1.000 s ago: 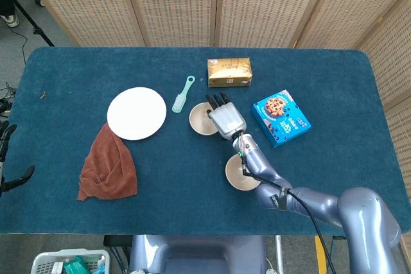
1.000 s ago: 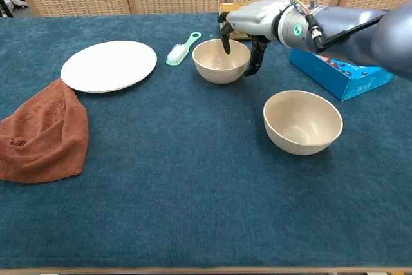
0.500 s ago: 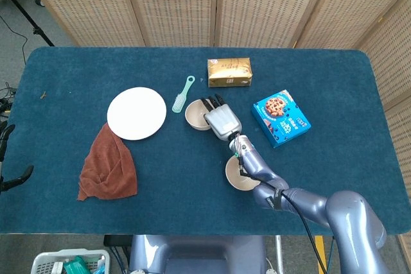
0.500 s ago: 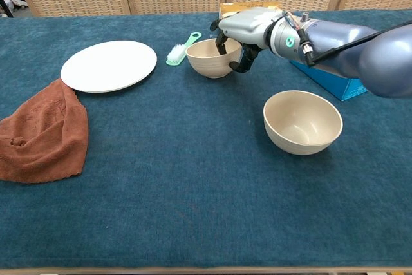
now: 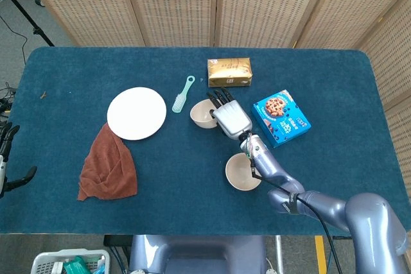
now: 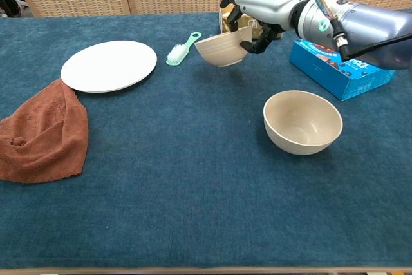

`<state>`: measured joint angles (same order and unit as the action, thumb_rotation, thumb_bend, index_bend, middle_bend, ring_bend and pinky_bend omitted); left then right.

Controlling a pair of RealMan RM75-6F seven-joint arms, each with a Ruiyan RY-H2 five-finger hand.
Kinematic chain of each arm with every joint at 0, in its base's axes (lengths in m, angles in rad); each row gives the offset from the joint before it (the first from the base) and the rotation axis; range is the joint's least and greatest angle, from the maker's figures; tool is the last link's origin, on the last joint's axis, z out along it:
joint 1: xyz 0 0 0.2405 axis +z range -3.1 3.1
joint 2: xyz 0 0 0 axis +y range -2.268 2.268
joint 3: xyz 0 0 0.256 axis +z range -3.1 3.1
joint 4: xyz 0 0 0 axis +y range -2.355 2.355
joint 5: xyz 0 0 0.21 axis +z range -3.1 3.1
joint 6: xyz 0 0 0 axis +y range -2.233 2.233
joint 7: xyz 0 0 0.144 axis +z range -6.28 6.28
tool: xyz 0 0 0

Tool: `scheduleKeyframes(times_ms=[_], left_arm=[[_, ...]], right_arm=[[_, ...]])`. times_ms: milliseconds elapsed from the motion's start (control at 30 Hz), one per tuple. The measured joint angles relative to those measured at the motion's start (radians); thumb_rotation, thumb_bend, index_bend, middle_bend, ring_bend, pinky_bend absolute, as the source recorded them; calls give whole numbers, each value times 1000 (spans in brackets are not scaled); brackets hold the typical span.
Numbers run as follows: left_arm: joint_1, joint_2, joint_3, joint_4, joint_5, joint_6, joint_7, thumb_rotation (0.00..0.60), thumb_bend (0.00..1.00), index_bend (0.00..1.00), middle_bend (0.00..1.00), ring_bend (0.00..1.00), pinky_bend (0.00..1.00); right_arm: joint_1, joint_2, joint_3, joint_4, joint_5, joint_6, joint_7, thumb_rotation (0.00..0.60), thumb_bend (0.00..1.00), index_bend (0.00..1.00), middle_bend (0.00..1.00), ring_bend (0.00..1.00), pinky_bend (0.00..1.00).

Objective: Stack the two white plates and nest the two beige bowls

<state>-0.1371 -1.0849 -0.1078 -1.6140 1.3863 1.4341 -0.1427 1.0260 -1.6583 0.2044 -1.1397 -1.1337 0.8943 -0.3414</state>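
Observation:
My right hand (image 5: 231, 119) (image 6: 270, 1) grips one beige bowl (image 5: 203, 114) (image 6: 221, 48) by its right rim and holds it tilted, lifted a little off the blue table near the middle back. The second beige bowl (image 5: 243, 171) (image 6: 302, 122) stands upright on the table, nearer the front and to the right of the held one. A white plate (image 5: 136, 113) (image 6: 109, 66) lies at the left; I cannot tell whether another plate lies under it. Only the dark fingers of my left hand (image 5: 8, 152) show, spread apart off the table's left edge with nothing in them.
A green brush (image 5: 182, 94) (image 6: 183, 48) lies between the plate and the held bowl. A yellow box (image 5: 229, 72) sits behind my right hand, and a blue cookie box (image 5: 280, 117) (image 6: 341, 72) to its right. A brown cloth (image 5: 108, 165) (image 6: 42, 133) lies front left.
My right hand closed on the far bowl's rim, slid it slightly left, then raised it off the table and tilted it. The other bowl and the plate stayed put.

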Motion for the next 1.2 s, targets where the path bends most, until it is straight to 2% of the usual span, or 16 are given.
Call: scheduleKeyframes(times_ms=[200,333,467,667,833,900,1067,1200], left_arm=[[-1,-2,5,-5,8,-4,6,600,266,0,0,0,0],[0,-2,8,-9,16,-3,10,600,266,0,0,0,0],[2,-3,10,-14,22,3,14,600,266,0,0,0,0],[3,-5,11,-21,29,9,24,600,266,0,0,0,0],[6,-5,8,-25,32,19,25,600,267,0,0,0,0],[6,-6,7,-24,31,19,26,600,267,0,0,0,0],[4,-9,8,-24,31,15,31,600,267,0,0,0,0],[4,-10,9,-25,33,15,37,600,266,0,0,0,0]], right_arm=[[-52,78,-5,-92,-82,85,60,600,530,637,91,0,0],[-95,144,-27,-155,-156,147,95,600,530,639,93,0,0],[-149,220,-70,-224,-245,210,138,600,530,640,93,0,0],[-241,312,-162,-302,-382,303,194,600,530,642,93,0,0],[-320,348,-241,-301,-505,399,240,600,530,642,93,0,0],[-345,354,-258,-286,-538,437,262,600,530,642,93,0,0],[-395,354,-276,-251,-599,516,312,600,531,641,93,0,0],[-419,341,-281,-242,-620,533,332,600,530,642,93,0,0]])
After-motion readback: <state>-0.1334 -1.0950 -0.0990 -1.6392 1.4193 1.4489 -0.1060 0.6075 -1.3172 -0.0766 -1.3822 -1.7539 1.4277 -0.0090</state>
